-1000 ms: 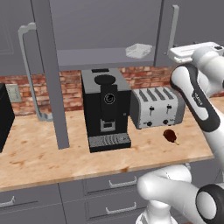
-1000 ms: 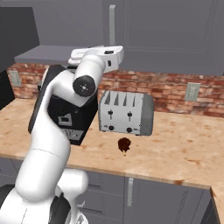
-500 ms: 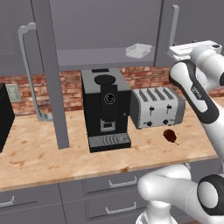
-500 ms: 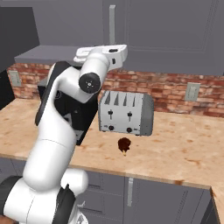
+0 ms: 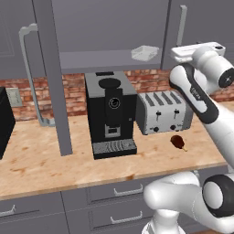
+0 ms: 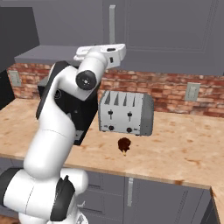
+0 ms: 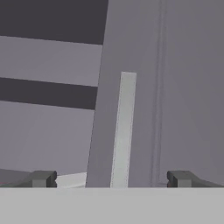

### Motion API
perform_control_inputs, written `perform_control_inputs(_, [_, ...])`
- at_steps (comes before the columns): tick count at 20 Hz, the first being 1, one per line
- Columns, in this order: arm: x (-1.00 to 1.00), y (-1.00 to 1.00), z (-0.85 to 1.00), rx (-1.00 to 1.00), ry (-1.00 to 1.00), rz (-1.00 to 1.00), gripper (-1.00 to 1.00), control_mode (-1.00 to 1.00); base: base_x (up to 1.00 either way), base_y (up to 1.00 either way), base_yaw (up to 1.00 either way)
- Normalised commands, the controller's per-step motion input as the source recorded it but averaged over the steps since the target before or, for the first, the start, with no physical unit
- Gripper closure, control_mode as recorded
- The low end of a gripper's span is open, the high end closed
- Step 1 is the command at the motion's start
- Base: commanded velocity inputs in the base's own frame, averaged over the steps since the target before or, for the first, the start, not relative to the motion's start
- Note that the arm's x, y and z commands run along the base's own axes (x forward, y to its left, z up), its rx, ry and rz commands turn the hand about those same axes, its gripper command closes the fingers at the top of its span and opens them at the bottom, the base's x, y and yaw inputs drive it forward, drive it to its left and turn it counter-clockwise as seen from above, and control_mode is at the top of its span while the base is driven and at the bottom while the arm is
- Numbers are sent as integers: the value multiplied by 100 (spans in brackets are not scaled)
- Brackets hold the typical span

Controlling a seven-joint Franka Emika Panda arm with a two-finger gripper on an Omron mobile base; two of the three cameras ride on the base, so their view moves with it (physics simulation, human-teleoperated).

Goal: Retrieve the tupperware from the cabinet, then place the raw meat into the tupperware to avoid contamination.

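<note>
STEP: fetching tupperware, judged | LEFT BASE: tupperware [image 5: 145,53] on open cabinet [image 5: 105,27] shelf, above toaster [image 5: 162,112]; raw meat [image 5: 178,142] just in front of toaster | RIGHT BASE: arm hides tupperware | HAND: gripper [image 7: 110,179] spread wide, empty, facing door handle [image 7: 123,131] | NEXT: reach in beside handle

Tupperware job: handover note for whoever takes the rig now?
End effector: open, empty, raised to cabinet height, facing a door handle.
Cabinet: one door open.
Tupperware: on the cabinet's bottom shelf, not yet retrieved.
Raw meat: on the counter in front of the toaster.
Done: cabinet opened.
Left: take the tupperware out, set it down, place the meat inside.
</note>
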Motion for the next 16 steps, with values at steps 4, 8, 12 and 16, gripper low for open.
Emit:
perform_control_inputs(4, [19,-4,0,0,2,-1,-100,-100,0,0,0])
perform_control_inputs(8, [19,-11,0,0,2,0,-100,-100,0,0,0])
perform_control_inputs(12, [20,-9,0,0,3,0,-100,-100,0,0,0])
perform_control_inputs(16, [22,-3,0,0,3,0,-100,-100,0,0,0])
